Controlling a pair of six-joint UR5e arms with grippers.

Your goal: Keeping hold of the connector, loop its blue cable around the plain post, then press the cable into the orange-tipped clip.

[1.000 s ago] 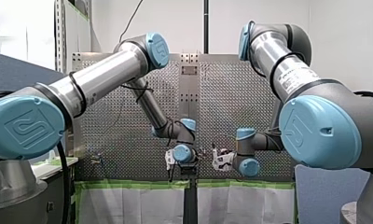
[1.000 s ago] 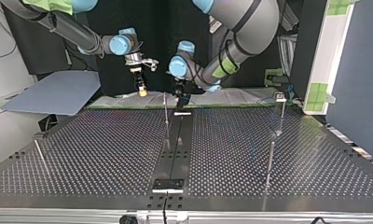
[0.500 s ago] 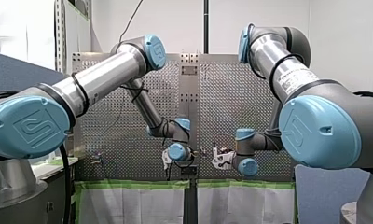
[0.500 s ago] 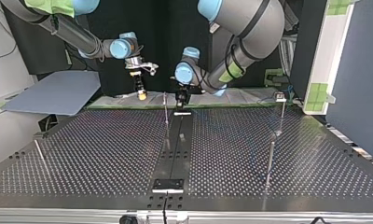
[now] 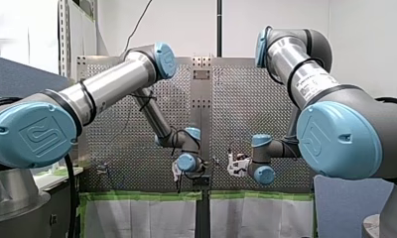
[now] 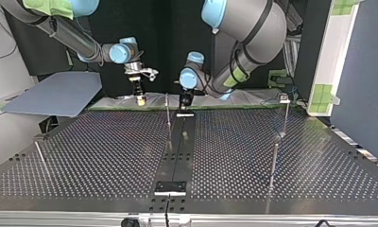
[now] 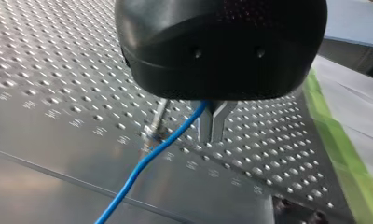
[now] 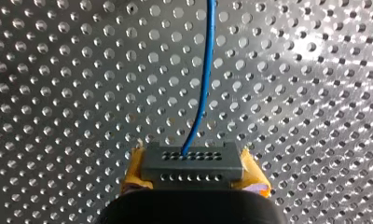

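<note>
Right wrist view: my right pincer (image 8: 194, 173) clamps the connector (image 8: 192, 161); its blue cable (image 8: 202, 79) runs straight ahead over the worktop (image 8: 58, 93).

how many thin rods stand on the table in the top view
4: left rod, middle rod, far right rod, near right rod, all in the top view. More may be hidden.

1. Front view: lower, far back, facing the table (image 5: 246, 109).
2. Top view: high at its opposite edge, facing back; same table.
3. Wrist views: close over its holes, sharing the blue cable (image 7: 147, 158).
</note>
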